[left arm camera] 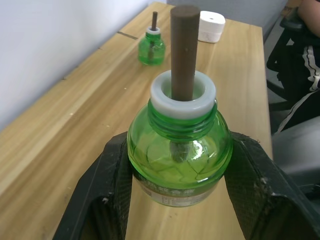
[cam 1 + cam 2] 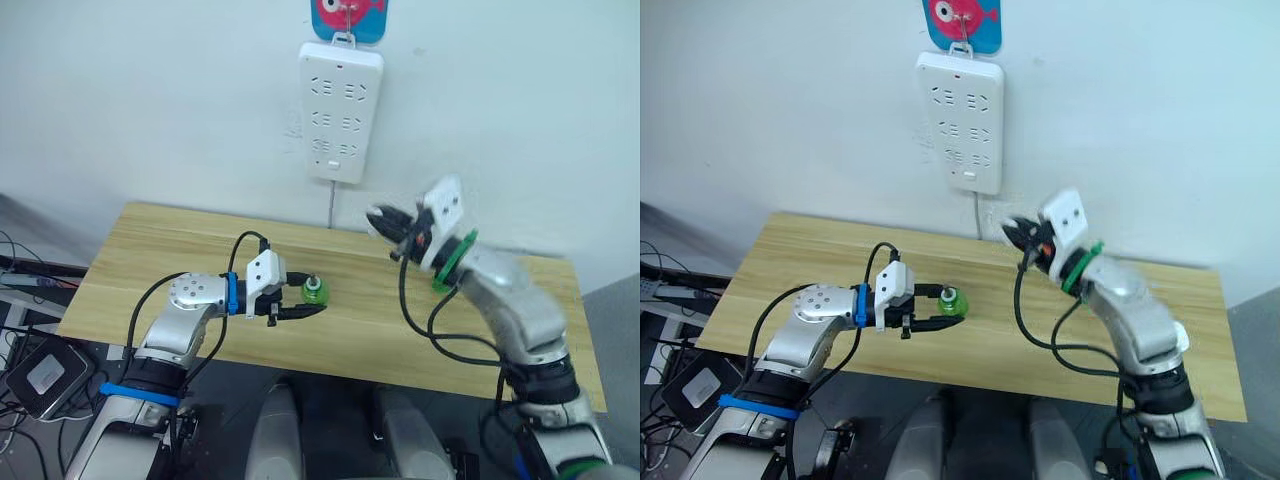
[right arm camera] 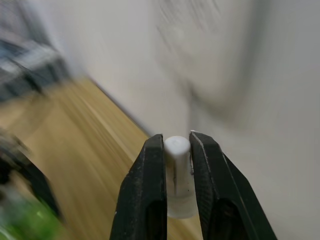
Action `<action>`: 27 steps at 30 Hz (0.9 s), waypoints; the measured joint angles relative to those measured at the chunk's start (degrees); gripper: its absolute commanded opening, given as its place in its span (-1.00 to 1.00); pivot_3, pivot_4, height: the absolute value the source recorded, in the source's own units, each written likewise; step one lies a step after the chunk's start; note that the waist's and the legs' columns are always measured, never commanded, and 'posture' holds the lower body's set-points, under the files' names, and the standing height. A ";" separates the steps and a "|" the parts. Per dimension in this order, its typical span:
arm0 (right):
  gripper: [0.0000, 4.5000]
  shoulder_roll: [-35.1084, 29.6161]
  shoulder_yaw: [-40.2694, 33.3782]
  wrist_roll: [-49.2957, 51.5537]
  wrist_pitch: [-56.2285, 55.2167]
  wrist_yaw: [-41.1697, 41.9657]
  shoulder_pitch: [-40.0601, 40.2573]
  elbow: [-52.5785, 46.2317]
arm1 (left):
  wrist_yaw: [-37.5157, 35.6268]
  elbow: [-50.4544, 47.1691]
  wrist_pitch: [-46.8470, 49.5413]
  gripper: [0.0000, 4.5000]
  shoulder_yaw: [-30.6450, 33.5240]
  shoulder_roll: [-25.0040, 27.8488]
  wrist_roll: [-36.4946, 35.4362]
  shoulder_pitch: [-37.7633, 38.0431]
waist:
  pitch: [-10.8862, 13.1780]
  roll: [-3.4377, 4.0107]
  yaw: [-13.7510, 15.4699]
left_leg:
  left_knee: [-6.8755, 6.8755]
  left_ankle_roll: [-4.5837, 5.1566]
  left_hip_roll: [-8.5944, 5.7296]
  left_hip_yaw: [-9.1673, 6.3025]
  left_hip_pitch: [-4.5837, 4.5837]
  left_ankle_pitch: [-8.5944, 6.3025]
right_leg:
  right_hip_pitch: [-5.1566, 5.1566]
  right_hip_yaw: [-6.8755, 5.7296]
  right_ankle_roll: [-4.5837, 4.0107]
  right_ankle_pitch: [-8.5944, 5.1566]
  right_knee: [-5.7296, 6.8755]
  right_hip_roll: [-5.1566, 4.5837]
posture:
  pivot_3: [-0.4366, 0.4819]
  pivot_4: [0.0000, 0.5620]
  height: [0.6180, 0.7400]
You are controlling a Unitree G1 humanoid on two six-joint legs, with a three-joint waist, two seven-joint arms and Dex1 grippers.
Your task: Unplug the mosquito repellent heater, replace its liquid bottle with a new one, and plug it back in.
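Two grippers are loaded: the left gripper clamps a green bottle above the worktop and the right gripper pinches a small white piece, so the swap seems in hand, and the left wrist view adds the next target, the mosquito repellent heater, far along the worktop near a second bottle.

A wooden table stands against a plain white wall.
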 measured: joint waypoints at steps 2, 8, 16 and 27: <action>-0.84 3.03 0.74 -4.04 -5.50 -4.27 2.41 7.10 | 0.03 0.00 0.14 -0.01 0.01 -0.26 -0.01 -0.59 | 0.00 0.01 -0.46 | -0.02 0.00 0.01 0.11 -0.01 0.00 | -0.11 0.12 -0.01 0.00 0.11 0.01 | 0.01 0.13 1.00; -0.84 7.14 -1.19 -10.38 -18.05 -14.42 2.60 19.35 | -0.05 -1.59 0.76 -0.01 0.03 -0.21 -0.16 -0.07 | 0.01 0.01 -0.76 | -0.10 -0.01 0.06 0.10 0.02 0.01 | -0.15 0.12 -0.04 -0.02 0.16 0.08 | 0.03 0.16 1.00; -0.84 10.31 -4.99 -11.27 -23.96 -17.98 1.66 30.06 | -0.20 -2.96 2.27 -0.01 0.19 0.65 -0.34 0.50 | 0.01 0.01 -0.29 | -0.25 -0.01 0.05 0.14 0.03 0.01 | -0.21 0.14 -0.11 -0.04 0.14 0.06 | 0.04 0.19 1.00; 0.57 11.06 -4.87 -9.71 -24.85 -14.34 3.10 29.33 | -0.19 -3.33 2.89 -0.01 0.19 0.65 -0.43 0.50 | 0.03 0.04 -0.24 | -0.32 -0.01 0.05 0.15 0.03 0.01 | -0.27 0.16 -0.14 -0.07 0.14 0.07 | 0.04 0.20 1.00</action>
